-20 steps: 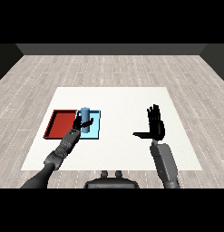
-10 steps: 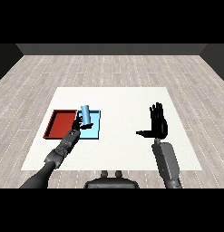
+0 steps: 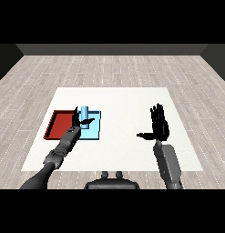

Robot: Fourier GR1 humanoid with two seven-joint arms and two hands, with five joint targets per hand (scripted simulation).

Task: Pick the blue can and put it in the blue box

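Head view shows the blue can [image 3: 84, 115] lying on its side in the light blue tray [image 3: 93, 132], towards that tray's far left part, close to the edge it shares with the red tray [image 3: 59, 124]. The left hand [image 3: 79, 120] is at the can: its thumb reaches across the front of the can and its fingers rise on the can's left side. Whether the hand has closed round the can or has spread beside it cannot be told.

The right hand [image 3: 158, 125] stands well apart on the right side of the white table [image 3: 127, 104], fingers straight and pointing up, thumb stuck out to the left, holding nothing.

By my judgement the task is at its last step, the placing of the can in the blue tray. The next move seems to call for spreading the fingers and drawing the left hand back to the near left without shifting the can. The right hand has no part in it.
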